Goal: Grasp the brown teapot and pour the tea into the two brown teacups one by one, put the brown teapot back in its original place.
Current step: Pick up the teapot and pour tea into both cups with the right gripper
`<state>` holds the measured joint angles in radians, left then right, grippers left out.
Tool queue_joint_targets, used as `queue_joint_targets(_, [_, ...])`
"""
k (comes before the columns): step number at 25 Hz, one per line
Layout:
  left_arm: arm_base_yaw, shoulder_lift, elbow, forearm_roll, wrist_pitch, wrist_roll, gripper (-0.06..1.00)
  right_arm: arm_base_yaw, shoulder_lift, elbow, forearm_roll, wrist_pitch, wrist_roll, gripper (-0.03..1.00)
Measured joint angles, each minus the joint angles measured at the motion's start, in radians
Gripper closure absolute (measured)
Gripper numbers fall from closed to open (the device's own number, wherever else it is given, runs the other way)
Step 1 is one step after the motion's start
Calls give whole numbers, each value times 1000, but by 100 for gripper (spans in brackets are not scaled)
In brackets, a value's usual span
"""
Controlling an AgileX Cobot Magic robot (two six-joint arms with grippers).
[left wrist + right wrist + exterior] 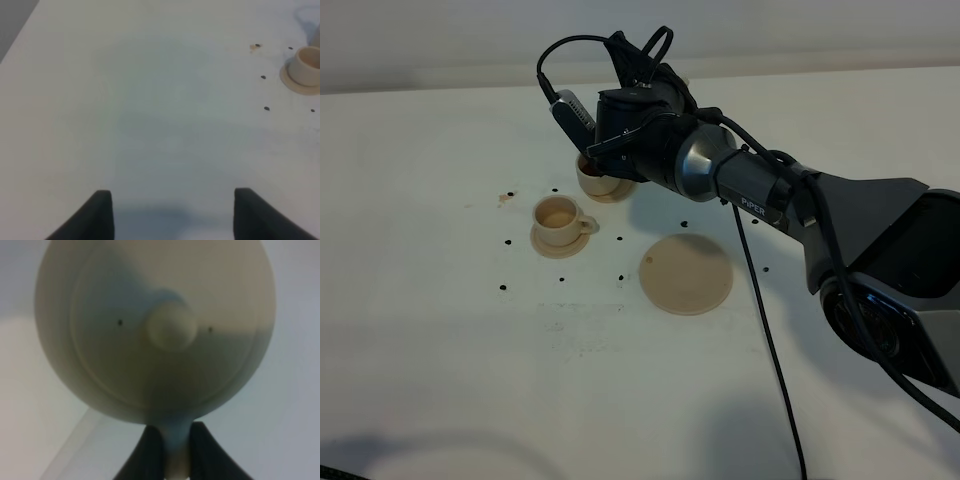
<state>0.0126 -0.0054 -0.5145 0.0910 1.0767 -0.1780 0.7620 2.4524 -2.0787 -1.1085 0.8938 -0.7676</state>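
The right end effector [176, 444] pinches the loop handle of the brown teapot [155, 330]. Only its wrist view shows this, as the arm hides the pot from above. The far teacup [595, 181] sits just below, with the near teacup [558, 216] and the coaster [686, 273] beside. Cup contents unclear. The left end effector [172, 212] hangs spread over the counter [150, 100].
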Motion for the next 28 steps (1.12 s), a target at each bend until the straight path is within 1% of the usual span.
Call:
queue_joint_targets(13, [0, 0, 0, 0, 0, 0, 45, 0, 0, 0, -6, -1, 7, 87])
queue_joint_targets(17, [0, 0, 0, 0, 0, 0, 45, 0, 0, 0, 35, 3, 48, 87])
queue_joint_targets(23, [0, 0, 0, 0, 0, 0, 45, 0, 0, 0, 87, 50, 111, 87])
queue_joint_targets(28, [0, 0, 0, 0, 0, 0, 45, 2, 0, 0, 97, 94, 164, 87])
